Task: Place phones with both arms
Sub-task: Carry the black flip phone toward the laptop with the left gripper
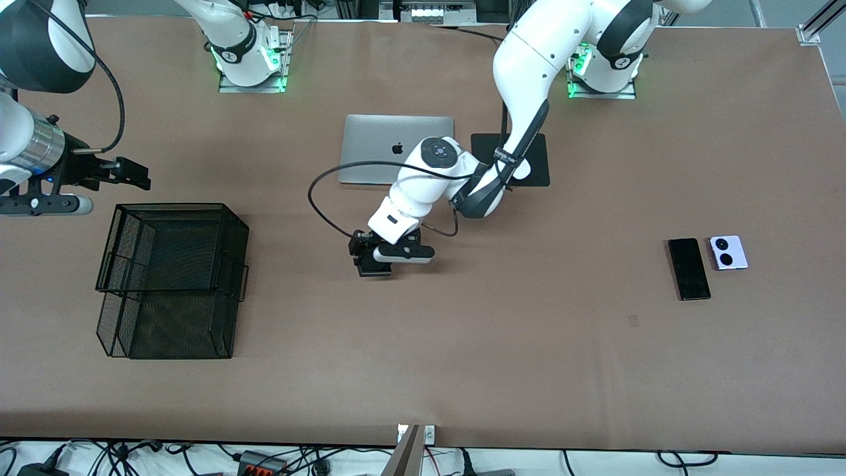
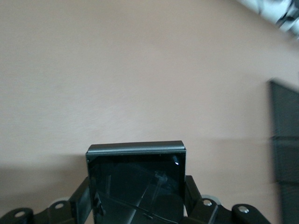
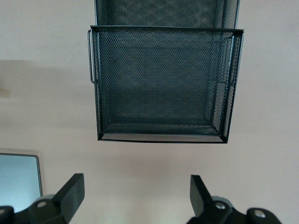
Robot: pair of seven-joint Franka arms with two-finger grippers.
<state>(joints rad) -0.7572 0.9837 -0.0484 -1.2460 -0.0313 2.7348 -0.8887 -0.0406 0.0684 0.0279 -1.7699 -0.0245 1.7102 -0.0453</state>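
A: Front view, entry one. Left gripper (image 1: 374, 263) is over mid-table, clenched on the squarish black phone (image 1: 371, 267). Confirm from the wrist?

B: Left wrist view agrees: black phone (image 2: 136, 182) sits between the fingers (image 2: 80, 198), brown tabletop (image 2: 140, 70) below it.

A: Right gripper (image 1: 125, 173)?

B: Over the tabletop toward the right arm's end, above the mesh basket (image 1: 173, 250). Right wrist view shows the fingers (image 3: 70, 191) spread wide, nothing between them, basket (image 3: 161, 84) underneath. That arm waits.

A: Other phones?

B: Long black slab (image 1: 689, 268) and the lavender phone (image 1: 728, 252) lie flat just beside each other toward the left arm's end of the tabletop, the lavender one nearer that edge.

A: Rest: laptop (image 1: 377, 145) and a black mat (image 1: 529, 162) toward the edge where the bases stand.
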